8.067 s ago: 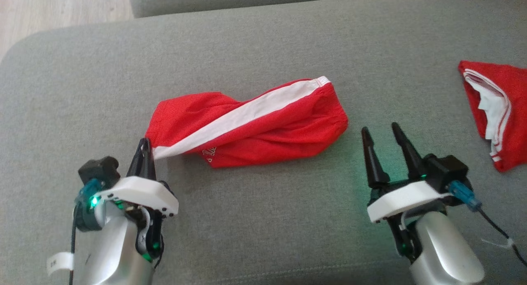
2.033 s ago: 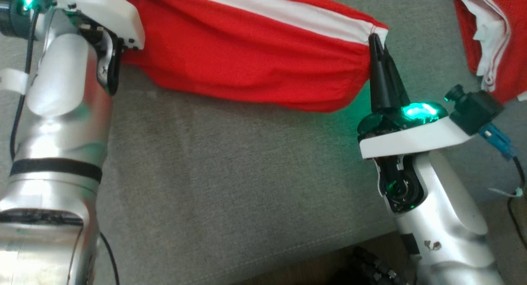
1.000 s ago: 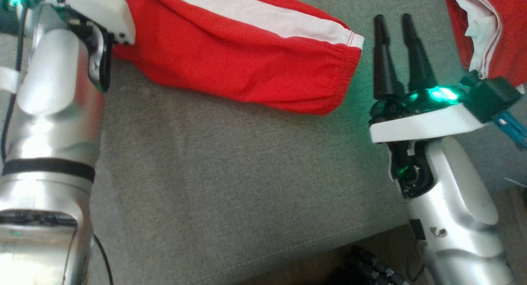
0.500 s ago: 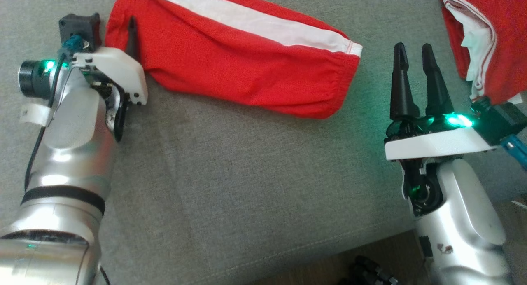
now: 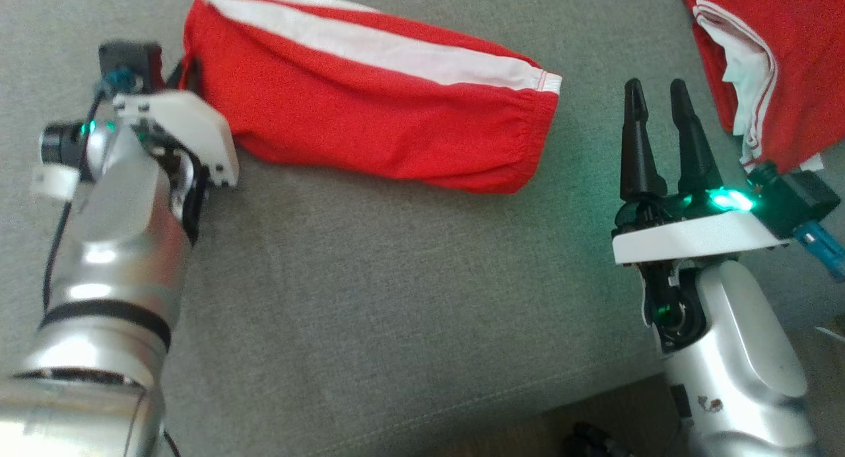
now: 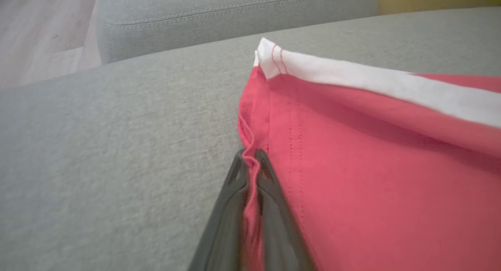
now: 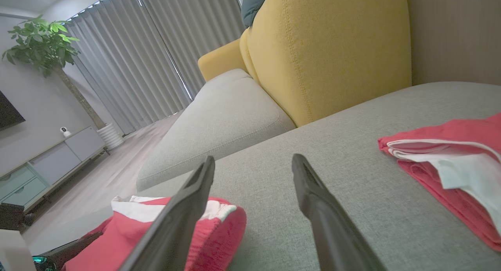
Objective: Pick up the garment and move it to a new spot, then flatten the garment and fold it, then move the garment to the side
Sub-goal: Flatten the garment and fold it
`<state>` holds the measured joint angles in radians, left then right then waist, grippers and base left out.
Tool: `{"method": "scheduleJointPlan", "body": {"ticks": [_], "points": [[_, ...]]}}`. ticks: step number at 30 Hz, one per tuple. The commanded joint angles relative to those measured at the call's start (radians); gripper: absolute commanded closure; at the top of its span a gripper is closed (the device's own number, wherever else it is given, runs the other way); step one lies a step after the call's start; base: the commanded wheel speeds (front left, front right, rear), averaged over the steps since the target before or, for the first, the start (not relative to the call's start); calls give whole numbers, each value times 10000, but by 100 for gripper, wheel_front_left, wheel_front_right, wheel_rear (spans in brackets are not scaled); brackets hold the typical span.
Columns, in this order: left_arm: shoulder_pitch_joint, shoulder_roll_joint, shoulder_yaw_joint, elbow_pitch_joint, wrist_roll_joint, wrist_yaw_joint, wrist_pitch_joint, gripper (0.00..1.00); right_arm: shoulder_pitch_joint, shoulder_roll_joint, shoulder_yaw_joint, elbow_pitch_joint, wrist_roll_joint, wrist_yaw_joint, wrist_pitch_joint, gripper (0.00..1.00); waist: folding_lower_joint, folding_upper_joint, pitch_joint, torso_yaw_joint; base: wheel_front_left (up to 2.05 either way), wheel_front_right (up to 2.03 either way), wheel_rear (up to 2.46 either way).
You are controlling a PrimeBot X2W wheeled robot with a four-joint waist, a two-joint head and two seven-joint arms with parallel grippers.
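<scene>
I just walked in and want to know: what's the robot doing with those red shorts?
It's tidying the red shorts on the grey sofa. Its left gripper is pinched shut on one end's edge. Its right gripper is open beside the other end, holding nothing. Another red garment lies further right.

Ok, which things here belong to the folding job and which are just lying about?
Job: striped red garment, on the grey sofa; left gripper, shut on its edge; right gripper, open, beside it.
Lying about: second red garment, far right; yellow cushion.
</scene>
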<state>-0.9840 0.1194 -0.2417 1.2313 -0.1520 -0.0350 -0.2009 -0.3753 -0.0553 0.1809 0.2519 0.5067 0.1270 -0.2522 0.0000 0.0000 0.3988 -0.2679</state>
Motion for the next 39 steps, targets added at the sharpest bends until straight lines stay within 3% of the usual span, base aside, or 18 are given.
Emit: {"method": "scheduleJointPlan", "body": {"ticks": [1,11,18,19,20,30,39], "points": [[283,317,279,-54,-125,77,-134,100,157,51,108,-215,-133,37,-95,0,0,0,-237,161,0,0,0],[2111,-111,955,-554,-1012,336,-591,100,674,51,-97,413,-847,37,-95,0,0,0,-1197,1044,0,0,0],[3424,-353,1177,-1869,-1219,621,-606,100,871,51,53,726,-1024,37,-95,0,0,0,-1444,1578,0,0,0],[3590,-377,1191,-2192,-1189,711,-606,62,861,51,110,769,-1029,37,-95,0,0,0,-1457,1646,0,0,0],[3771,-402,1225,-2530,-1177,788,-606,1,842,51,175,805,-1047,37,-95,0,0,0,-1459,1719,0,0,0],[5261,-570,1317,-4938,-939,941,-608,0,245,51,737,1459,-973,37,-95,0,0,0,-1343,2418,0,0,0],[5907,-664,1172,-5811,-882,861,-608,0,-347,51,770,3559,-716,37,-95,0,0,0,-1204,3046,0,0,0]]}}
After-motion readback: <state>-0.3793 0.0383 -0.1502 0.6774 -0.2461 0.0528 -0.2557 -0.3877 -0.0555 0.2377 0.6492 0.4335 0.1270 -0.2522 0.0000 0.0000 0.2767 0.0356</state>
